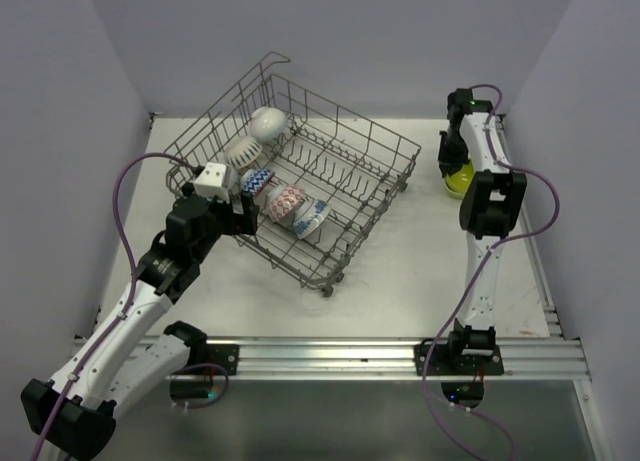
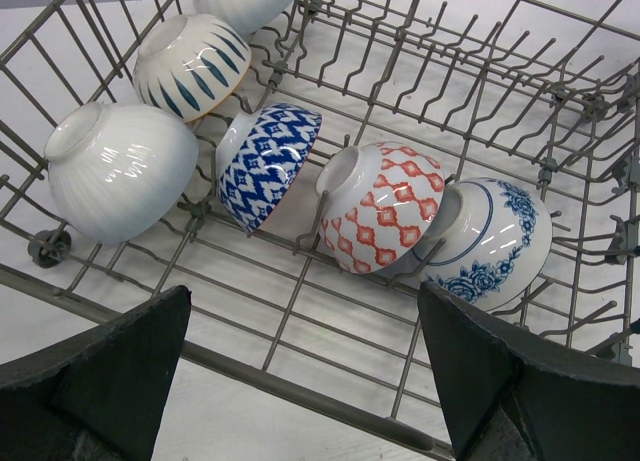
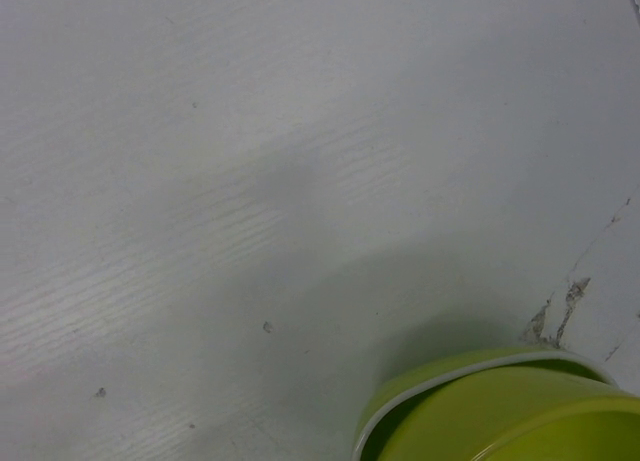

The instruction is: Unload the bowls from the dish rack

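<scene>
Left gripper (image 2: 305, 301): jaws spread as wide as they go, nothing between them. It hangs just outside the near rail of the rack (image 2: 250, 371), aimed in across the wires.

Straight ahead of these jaws are the blue bowl (image 2: 270, 166) and the red bowl (image 2: 385, 206), both on edge between tines. Just right of the red one, touching or nearly so, is the floral bowl (image 2: 495, 241). Ahead and to the left sits the ribbed bowl (image 2: 120, 171). Beyond it is the striped bowl (image 2: 190, 66), and farthest off a plain white bowl (image 2: 245, 1), cut by the frame edge.

Why so: the tines prop each bowl tilted with its mouth sideways, so a rim is offered to a pinch. My guess is the wide opening is there to straddle a wall cleanly.

Right gripper (image 1: 455, 166): well apart from the rack, off to its right. The jaws are nearly closed. My wrist view does not show the fingers, but the lime bowl (image 3: 500, 411) sits right at them, its rim filling the lower corner. I take it as pinched by the rim. It sits nested in a second green bowl on the table (image 3: 250, 181), so it is probably low, about at set-down. Carrying it out here keeps unloaded bowls clear of the rack.

Six bowls remain racked. Red or blue looks the nearest pick. Lifting the red one may disturb the floral bowl beside it.
</scene>
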`<action>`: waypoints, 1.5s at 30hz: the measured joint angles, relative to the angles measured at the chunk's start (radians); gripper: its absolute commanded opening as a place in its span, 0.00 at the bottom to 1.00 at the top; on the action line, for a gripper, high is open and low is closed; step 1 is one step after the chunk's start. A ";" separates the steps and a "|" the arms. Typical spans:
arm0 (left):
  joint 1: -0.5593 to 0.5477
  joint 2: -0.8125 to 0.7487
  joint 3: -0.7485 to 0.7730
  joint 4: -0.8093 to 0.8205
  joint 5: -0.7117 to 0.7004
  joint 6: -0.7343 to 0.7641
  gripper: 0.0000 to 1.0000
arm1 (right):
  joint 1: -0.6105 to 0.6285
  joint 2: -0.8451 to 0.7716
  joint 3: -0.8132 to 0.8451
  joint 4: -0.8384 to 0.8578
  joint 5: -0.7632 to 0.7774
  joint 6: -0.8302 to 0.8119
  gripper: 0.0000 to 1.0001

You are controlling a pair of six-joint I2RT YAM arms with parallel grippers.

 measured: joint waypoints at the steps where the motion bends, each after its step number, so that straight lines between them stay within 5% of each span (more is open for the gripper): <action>1: 0.000 0.000 0.000 0.000 0.000 0.000 1.00 | 0.002 0.002 0.002 0.001 0.000 0.000 0.14; 3: 0.000 0.000 0.000 0.000 0.000 0.000 1.00 | 0.005 0.002 0.005 0.001 -0.002 0.002 0.35; 6: 0.000 0.000 0.000 0.000 0.000 0.000 1.00 | 0.009 0.002 0.006 0.001 -0.004 0.004 0.48; 13: 0.000 0.000 0.000 0.000 -0.002 0.000 1.00 | 0.010 -0.006 0.032 -0.013 -0.013 0.012 0.67; 24: 0.000 -0.036 0.000 0.004 -0.031 0.001 1.00 | 0.010 -0.302 -0.005 0.002 -0.031 0.037 0.71; 33: -0.004 0.042 0.023 -0.004 -0.061 0.000 1.00 | 0.033 -0.767 -0.395 0.166 -0.059 0.079 0.67; 45: -0.004 0.134 0.097 0.024 -0.133 0.025 1.00 | 0.504 -0.962 -0.807 0.478 -0.165 0.259 0.55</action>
